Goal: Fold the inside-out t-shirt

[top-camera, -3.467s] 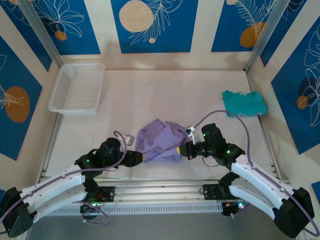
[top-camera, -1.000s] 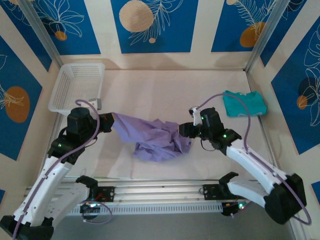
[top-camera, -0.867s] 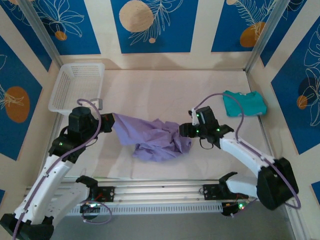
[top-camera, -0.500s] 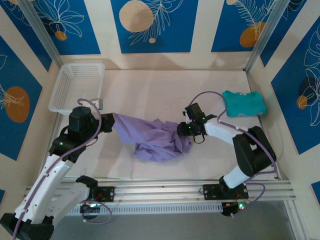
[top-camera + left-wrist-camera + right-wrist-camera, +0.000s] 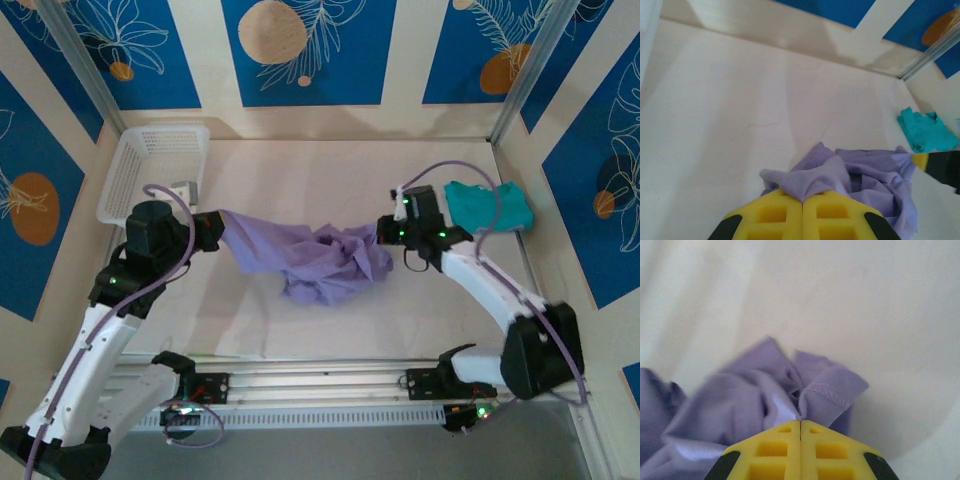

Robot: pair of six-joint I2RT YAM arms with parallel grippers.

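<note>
**Top external.** We list the t-shirt (image 5: 310, 262), lavender, strung across the middle of the counter (image 5: 300, 170). Its left part is drawn out flat and its centre and right part are heaped in creases. The left tool (image 5: 213, 226) is closed on the shirt's left end, just beside the basket (image 5: 155, 175) at upper left. The right tool (image 5: 384, 232) is closed on the right end, near the teal garment (image 5: 490, 207).
Risk, as we judge it: a wider pull could bump the basket or catch the teal garment.

**Left wrist.** The left tool (image 5: 802, 202) has its pads pressed together on a small peak of hem. The t-shirt (image 5: 860, 175) bunches beyond it.
Risk: so slight a pinch of thin cloth could slip out under tension.

**Right wrist.** The right tool (image 5: 800, 423) has its pads together on a fold of seamed edge of the t-shirt (image 5: 760, 395).
Risk: we cannot tell which edge each tool holds. If they do not match, spreading would twist the shirt rather than flatten it.
</note>
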